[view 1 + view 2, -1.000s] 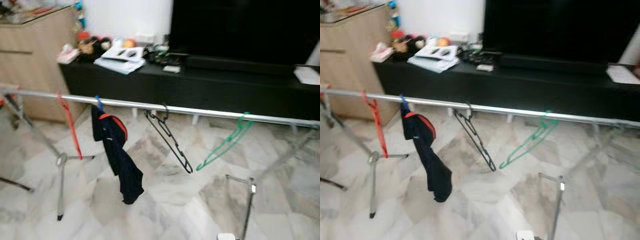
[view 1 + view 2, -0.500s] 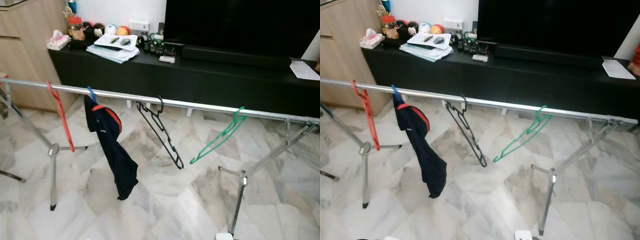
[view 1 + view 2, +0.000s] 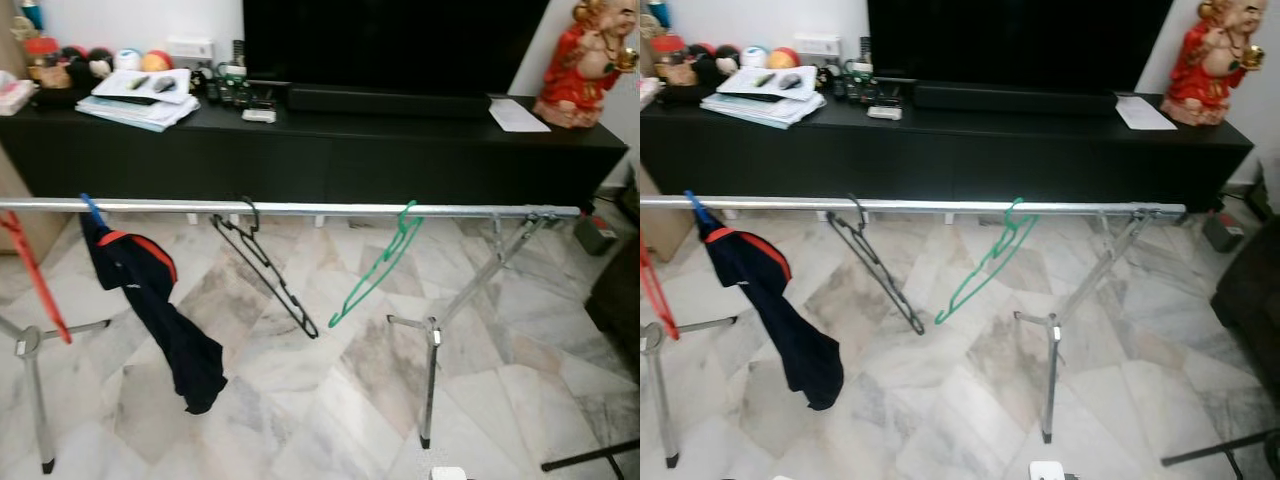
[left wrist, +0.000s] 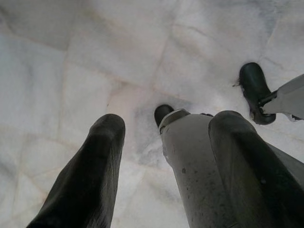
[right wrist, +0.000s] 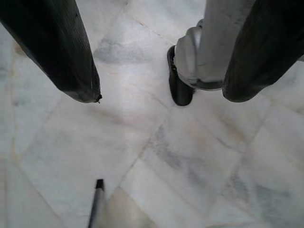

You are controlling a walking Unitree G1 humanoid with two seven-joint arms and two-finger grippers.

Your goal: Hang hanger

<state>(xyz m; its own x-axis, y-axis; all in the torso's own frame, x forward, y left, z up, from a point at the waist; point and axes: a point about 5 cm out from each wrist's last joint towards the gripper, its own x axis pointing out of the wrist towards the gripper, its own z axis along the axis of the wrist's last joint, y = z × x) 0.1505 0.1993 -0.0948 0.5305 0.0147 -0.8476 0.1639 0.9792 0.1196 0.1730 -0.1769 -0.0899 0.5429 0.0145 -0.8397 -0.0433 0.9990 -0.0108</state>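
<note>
four hangers on one rail (image 3: pixel 300 209) (red, blue, black, green), one dark garment (image 3: pixel 155 310).

Home living room; big television (image 3: pixel 390 40) on black console (image 3: pixel 320 150); clothes rack (image 3: pixel 300 209) on marble floor (image 3: pixel 300 400)

Nothing here can be read — the papers (image 3: pixel 140 98) on the black TV cabinet (image 3: pixel 330 150) carry print too small and blurred to make out.
</note>
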